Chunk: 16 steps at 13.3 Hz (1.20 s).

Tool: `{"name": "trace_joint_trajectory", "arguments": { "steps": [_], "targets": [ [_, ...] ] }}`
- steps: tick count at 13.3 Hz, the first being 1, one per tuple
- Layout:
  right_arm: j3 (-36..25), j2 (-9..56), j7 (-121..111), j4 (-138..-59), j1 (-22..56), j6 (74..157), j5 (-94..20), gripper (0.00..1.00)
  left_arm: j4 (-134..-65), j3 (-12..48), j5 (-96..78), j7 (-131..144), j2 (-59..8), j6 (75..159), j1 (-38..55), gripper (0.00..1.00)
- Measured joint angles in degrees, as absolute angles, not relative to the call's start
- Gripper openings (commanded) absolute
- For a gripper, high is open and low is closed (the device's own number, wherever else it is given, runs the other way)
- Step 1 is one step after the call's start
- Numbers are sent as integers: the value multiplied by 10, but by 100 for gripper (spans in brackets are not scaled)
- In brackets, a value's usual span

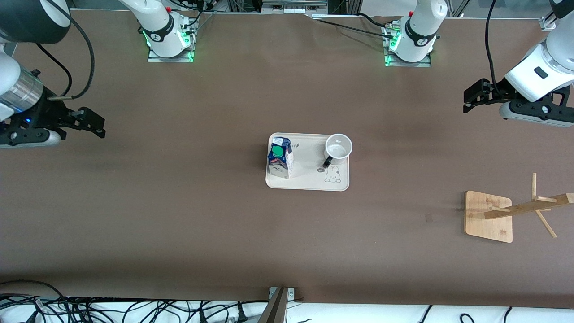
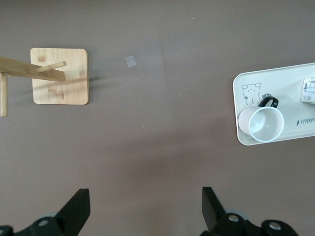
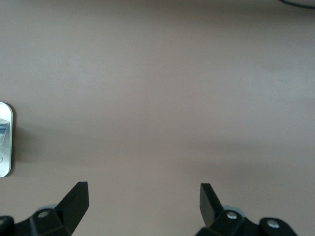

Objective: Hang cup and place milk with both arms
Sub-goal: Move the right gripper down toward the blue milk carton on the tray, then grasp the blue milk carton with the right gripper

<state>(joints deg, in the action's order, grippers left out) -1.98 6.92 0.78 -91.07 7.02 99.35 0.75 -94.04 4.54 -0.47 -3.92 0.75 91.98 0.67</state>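
Observation:
The white cup (image 1: 338, 148) (image 2: 266, 124) stands upright on a pale tray (image 1: 307, 184) (image 2: 290, 83) in the middle of the table, its black handle turned toward the front camera. The blue and white milk (image 1: 280, 157) (image 2: 309, 91) with a green cap stands on the same tray, toward the right arm's end. My left gripper (image 1: 468, 101) (image 2: 146, 196) hangs open and empty over bare table at the left arm's end. My right gripper (image 1: 99, 124) (image 3: 143, 194) hangs open and empty over bare table at the right arm's end. Both are well apart from the tray.
A wooden rack (image 1: 489, 215) (image 2: 60, 76) with pegs on a square base stands toward the left arm's end, nearer the front camera than the tray. The tray's edge (image 3: 5, 162) shows in the right wrist view. Cables lie along the table's front edge.

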Motion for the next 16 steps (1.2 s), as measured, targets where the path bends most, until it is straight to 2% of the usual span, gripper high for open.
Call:
{"name": "trace_joint_trajectory", "arguments": {
  "steps": [3,6,12,16],
  "targets": [
    [-14,95,8,-912,89,962,-2,100,-940,45,-5,-39,7,920,7,100],
    [-8,106,85,-912,132,967,-52,100,-940,45,-5,-39,7,920,7,100],
    [7,165,352,-907,281,1083,-62,100,-939,46,-5,-39,6,920,7,100],
    [8,228,502,-861,357,1131,-62,100,-939,46,-5,-39,6,920,7,100]
  ]
}}
